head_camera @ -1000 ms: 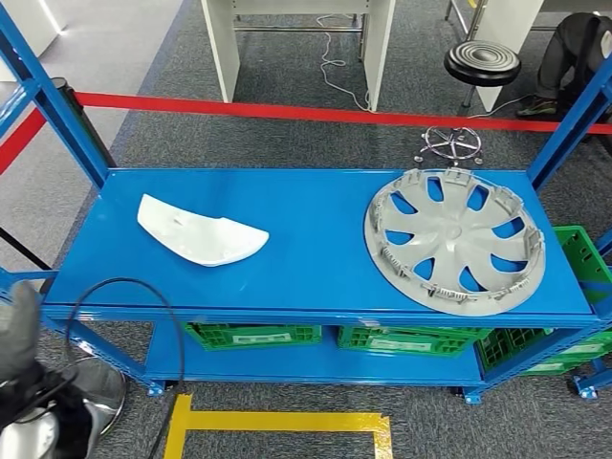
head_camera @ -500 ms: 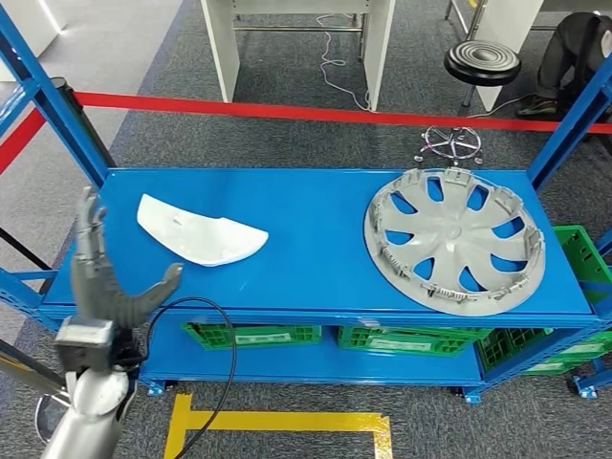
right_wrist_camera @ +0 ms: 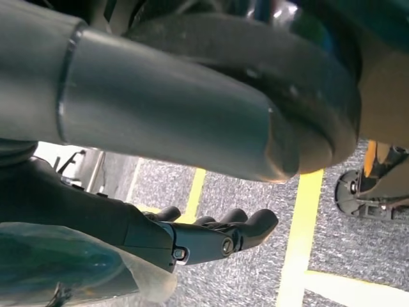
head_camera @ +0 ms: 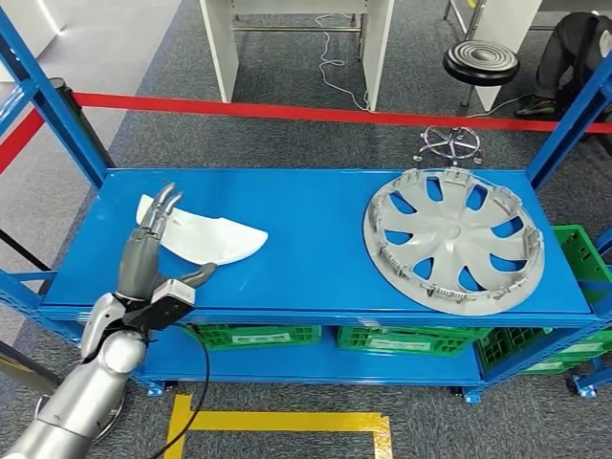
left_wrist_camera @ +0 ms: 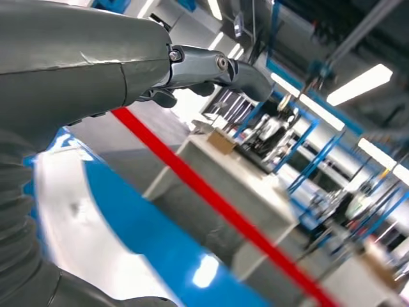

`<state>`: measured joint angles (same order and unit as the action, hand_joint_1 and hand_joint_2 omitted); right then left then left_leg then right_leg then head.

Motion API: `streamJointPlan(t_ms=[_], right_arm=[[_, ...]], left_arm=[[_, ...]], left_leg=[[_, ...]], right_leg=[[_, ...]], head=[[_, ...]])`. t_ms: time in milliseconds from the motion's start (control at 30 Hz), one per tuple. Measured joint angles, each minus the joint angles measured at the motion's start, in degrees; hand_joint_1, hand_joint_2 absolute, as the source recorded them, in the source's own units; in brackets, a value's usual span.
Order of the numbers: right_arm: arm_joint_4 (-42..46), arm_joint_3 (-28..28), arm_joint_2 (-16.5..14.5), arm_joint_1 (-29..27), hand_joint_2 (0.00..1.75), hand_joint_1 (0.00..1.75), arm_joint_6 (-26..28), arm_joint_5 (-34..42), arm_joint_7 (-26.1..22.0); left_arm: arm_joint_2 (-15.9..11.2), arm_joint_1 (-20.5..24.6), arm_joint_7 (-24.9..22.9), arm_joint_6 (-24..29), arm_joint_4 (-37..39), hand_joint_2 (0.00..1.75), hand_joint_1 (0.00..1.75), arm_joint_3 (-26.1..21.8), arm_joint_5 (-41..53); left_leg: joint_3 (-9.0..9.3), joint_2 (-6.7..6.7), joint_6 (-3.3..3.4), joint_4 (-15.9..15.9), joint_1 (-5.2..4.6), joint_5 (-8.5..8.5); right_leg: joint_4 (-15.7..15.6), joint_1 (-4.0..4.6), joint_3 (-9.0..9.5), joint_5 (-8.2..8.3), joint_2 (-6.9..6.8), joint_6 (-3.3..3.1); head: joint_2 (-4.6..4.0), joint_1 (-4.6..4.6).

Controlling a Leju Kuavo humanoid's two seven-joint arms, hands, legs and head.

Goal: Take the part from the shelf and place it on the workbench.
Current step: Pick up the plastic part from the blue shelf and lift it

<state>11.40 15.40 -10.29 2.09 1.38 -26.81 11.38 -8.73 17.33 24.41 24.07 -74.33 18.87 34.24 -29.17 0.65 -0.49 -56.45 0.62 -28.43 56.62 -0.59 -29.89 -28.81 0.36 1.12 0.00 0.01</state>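
Clearly the reach was under way: the left robot hand (head_camera: 155, 258) hovered over the near-left part of the blue shelf (head_camera: 317, 239), released, fingers spread and holding nothing, its fingertips (head_camera: 167, 199) over the left end of the white curved panel (head_camera: 216, 239). That panel, which I took to be the part to fetch, lay flat on the shelf's left half, well apart from the grey hubcap (head_camera: 454, 239) on the right half. From the left wrist view the thumb (left_wrist_camera: 227, 67) stood away from the white surface (left_wrist_camera: 72, 217) beneath; whether any finger touched the panel could not be told.

The right robot hand (right_wrist_camera: 212, 236) hung over grey carpet and a yellow floor line (right_wrist_camera: 299, 236), fingers loosely curled and apart, grasping nothing.

To do this step well, I judged the left robot hand should settle lower with the thumb under the panel's near edge and the fingers over its top, pinching across the narrow width rather than along its length. The piece looked thin, smooth and light, so it would likely slide on the painted shelf if pushed; closing gently from both sides at once would guard against that. Gripping nearer the middle than the tip would keep the long end from drooping or swinging when lifted. The black cable (head_camera: 195, 382) looping below the wrist should be kept off the shelf's edge.
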Motion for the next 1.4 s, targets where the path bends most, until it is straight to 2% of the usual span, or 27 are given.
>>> streamJointPlan(t_ms=[200, 533, 900, 1167, 1300, 1400], right_arm=[[-0.02, -0.52, 0.0, 0.02, 0.0, 0.0, -0.66, -1.62, -0.39], [-0.02, -0.88, 0.0, 0.03, 0.0, 0.0, -1.33, -2.76, -0.69], [-0.02, -1.42, 0.0, 0.11, 0.0, 0.0, -1.44, -4.18, -0.68], [-0.02, -1.45, 0.0, 0.28, 0.0, 0.0, -1.49, -5.57, -0.17], [-0.02, -1.45, 0.0, 0.41, 0.0, 0.0, -1.33, -6.2, -0.05], [-0.02, -1.45, 0.0, 0.49, 0.0, 0.0, -0.62, -6.6, 0.47]], left_arm=[[-2.66, 2.19, 0.51, 0.25, 8.31, 1.75, 0.0, 1.09, 2.28], [-4.57, 4.18, 1.81, 2.84, 16.32, 1.75, 0.0, 1.15, 4.14], [-4.57, 8.07, 2.51, 5.4, 23.44, 1.75, 0.0, 1.42, 7.44], [-2.56, 12.26, 0.81, 12.82, 28.55, 1.75, 0.0, 2.85, 12.82], [-1.02, 14.49, 0.18, 12.06, 30.88, 0.0, 0.0, 4.24, 14.55], [-0.23, 16.38, 0.0, 9.73, 33.17, 0.0, 0.0, 5.47, 15.34]], left_leg=[[0.0, -0.02, 0.0, 0.0, 0.0, 0.01], [-0.01, -0.01, 0.0, 0.0, 0.0, 0.01], [0.0, -0.01, -0.01, 0.0, 0.0, 0.03], [-0.01, -0.01, -0.01, -0.02, 0.0, 0.04], [-0.01, -0.01, 0.0, -0.03, -0.01, 0.04], [0.0, -0.02, 0.0, -0.04, 0.0, 0.05]], right_leg=[[0.02, 0.0, -0.02, 0.0, 0.01, 0.0], [0.02, 0.0, -0.01, 0.0, 0.01, 0.0], [0.03, 0.0, -0.03, 0.01, 0.01, -0.01], [0.03, 0.0, -0.02, 0.02, 0.0, -0.01], [0.03, 0.0, -0.02, 0.03, 0.0, -0.01], [0.03, -0.01, -0.02, 0.05, 0.01, -0.01]], head=[[0.0, 0.0], [0.0, 0.01], [0.0, 0.0], [0.0, 0.01], [0.0, 0.01], [0.0, 0.01]])
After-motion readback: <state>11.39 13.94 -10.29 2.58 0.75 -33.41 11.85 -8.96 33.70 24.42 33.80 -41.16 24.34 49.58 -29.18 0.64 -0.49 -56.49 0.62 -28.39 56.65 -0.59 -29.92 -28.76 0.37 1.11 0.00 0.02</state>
